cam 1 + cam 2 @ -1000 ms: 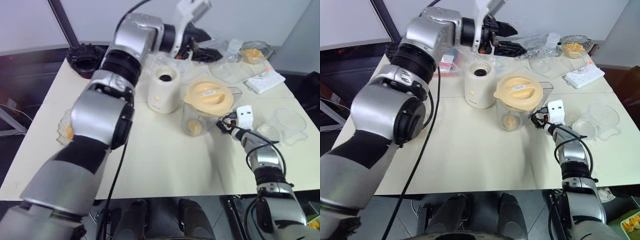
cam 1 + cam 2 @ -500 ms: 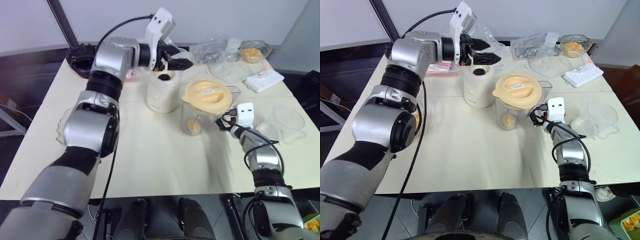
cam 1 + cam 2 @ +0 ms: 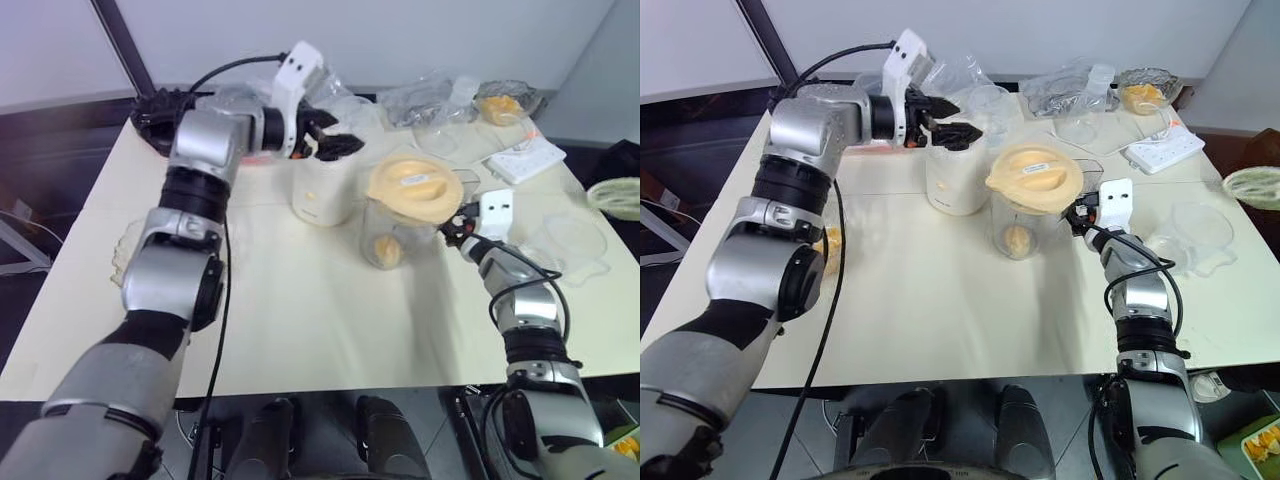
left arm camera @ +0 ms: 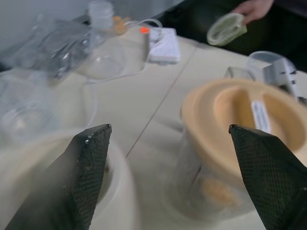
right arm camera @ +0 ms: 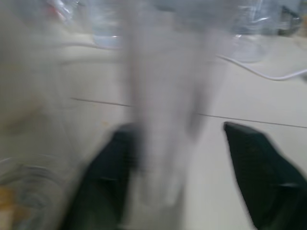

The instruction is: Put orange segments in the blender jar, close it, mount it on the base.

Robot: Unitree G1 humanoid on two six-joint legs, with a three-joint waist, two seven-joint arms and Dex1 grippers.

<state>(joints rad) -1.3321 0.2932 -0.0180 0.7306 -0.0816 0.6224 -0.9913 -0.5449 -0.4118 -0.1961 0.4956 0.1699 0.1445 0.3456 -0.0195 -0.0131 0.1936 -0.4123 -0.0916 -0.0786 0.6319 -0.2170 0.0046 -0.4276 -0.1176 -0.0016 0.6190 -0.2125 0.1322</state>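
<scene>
Blender jar (image 3: 1032, 212) mid-desk, lid (image 3: 1034, 178) on, beside base (image 3: 954, 178); rigid, slick, top-heavy; grab by handle; right gripper (image 3: 1081, 215) at handle, grip unclear; left gripper (image 3: 952, 118) spread over base.

the blender jar (image 5: 163, 96) handle is blurred between the right gripper's (image 5: 192, 167) fingers.

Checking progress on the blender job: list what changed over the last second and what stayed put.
The left gripper came down from high over the table's far side to hover, open, just above the base. The right gripper rose slightly at the blender jar handle, fingers either side of it. A hand with a pale round object appeared. Jar, orange lid and base stayed put.
</scene>
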